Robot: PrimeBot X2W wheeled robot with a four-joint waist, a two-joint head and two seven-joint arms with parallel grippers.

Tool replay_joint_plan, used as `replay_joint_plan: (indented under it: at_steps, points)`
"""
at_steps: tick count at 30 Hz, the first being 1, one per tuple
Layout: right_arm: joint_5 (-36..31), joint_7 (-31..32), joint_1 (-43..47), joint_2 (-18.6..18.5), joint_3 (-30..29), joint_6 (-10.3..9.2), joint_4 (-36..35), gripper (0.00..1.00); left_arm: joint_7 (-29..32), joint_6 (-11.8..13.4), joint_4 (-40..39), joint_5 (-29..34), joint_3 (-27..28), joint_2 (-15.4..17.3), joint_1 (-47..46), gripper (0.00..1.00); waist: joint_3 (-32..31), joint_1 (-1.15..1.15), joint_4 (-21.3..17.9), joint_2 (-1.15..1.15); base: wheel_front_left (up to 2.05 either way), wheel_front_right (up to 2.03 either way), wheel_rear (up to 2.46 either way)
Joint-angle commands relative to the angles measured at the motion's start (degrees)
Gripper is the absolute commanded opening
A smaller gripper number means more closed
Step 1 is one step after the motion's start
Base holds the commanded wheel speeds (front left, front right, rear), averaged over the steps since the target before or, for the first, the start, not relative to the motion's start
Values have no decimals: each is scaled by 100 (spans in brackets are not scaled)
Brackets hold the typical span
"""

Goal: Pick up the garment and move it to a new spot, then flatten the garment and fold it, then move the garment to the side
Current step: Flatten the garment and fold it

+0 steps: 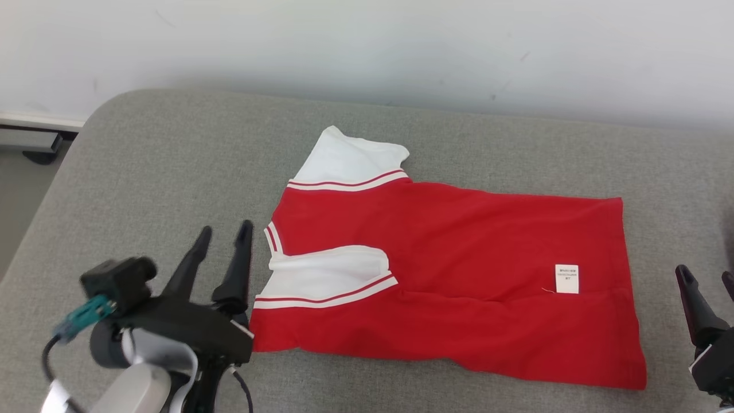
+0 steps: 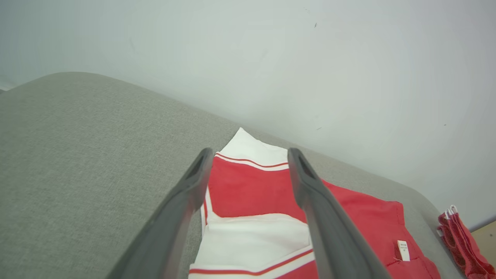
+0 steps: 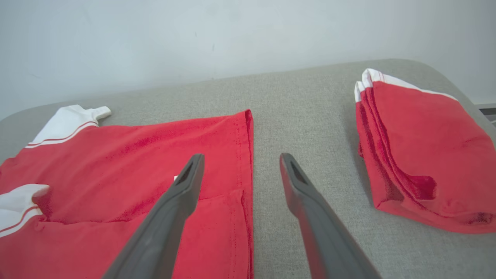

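Left claw [image 1: 225, 228] hangs with its two fingers spread and nothing between them, just beside the sleeve end of the garment [image 1: 459, 252]; right claw [image 1: 705, 274] is likewise spread and empty, near the hem end but not touching the cloth; in the right wrist view one of its fingers shows over the red hem and the other over bare grey surface; the garment lies flat in the middle of the grey fabric-covered desk [image 1: 172, 172], red with white sleeves edged in red stripes, sleeves toward the robot's left and hem toward its right; the nearer sleeve [image 1: 327, 275] is folded onto the red body; a small white label [image 1: 566, 279] shows near the hem; a second red garment [image 3: 422, 147], folded, lies well apart on the right end of the desk; a pale wall [image 1: 367, 46] stands behind
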Motion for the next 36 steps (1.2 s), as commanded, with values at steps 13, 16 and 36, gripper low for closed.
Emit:
replay_joint_plan:
  at_steps: [13, 16, 36]
  points:
    - [631, -2563, 154, 93, 841, -3, 912, 100, -1147, -186, -936, 39, 983, -128, 1371, 100, -465, 1, -244, 0, 0, 0, 0]
    - [620, -2784, 205, 92, 1078, -3, 1109, 100, -1168, -396, -1020, 300, 1171, -253, 1675, 100, -503, 1, -244, 0, 0, 0, 0]
    - [339, -3119, 816, 93, 1304, -3, 1565, 100, -1162, -1050, -219, 1786, 1254, -489, 2626, 100, -456, 1, -278, 0, 0, 0, 0]
